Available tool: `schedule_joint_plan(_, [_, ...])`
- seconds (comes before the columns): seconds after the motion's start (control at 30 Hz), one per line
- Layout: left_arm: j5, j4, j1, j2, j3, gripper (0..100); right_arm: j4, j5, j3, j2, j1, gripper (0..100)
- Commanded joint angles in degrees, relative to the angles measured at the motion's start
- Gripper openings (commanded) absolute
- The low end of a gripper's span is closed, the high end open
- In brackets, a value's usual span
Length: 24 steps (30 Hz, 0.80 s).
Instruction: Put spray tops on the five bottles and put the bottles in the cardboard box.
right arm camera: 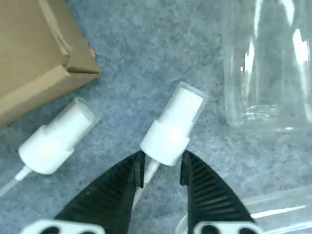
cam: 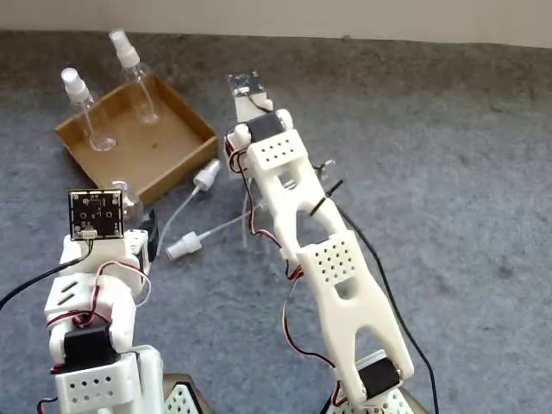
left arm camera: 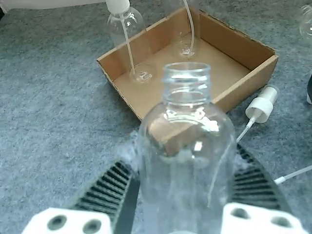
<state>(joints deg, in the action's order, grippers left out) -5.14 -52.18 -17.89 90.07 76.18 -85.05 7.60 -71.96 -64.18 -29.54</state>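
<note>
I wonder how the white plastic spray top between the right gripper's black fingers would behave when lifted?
The white plastic spray top looks small and hollow, so probably very light. Its thin dip tube would likely flex and sway. Its smooth round collar might swivel in the right gripper.

Softly, evenly lit, bright throughout. Faint shade along the box (cam: 183, 175) outer wall. White glints on the bottle (left arm camera: 183, 161) shoulder; long bright streaks down another bottle (right arm camera: 265, 58).
</note>
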Motion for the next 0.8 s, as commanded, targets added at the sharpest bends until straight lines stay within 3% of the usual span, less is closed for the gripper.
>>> schedule_joint_plan(0.0, [0.7,1.2,-0.5,1.1,-0.2,15,2.0,0.0,-3.8,1.3,0.6,9.5])
schedule_joint_plan(0.27, [0.7,1.2,-0.5,1.1,-0.2,15,2.1,0.0,-3.7,1.3,0.5,9.8])
schedule_joint_plan(0.47, [0.7,1.2,-0.5,1.1,-0.2,15,2.0,0.0,-3.9,1.3,0.1,21.7])
schedule_joint_plan(0.77, [0.6,1.5,-0.5,1.1,-0.1,15,7.0,0.4,-3.8,1.3,0.0,22.1])
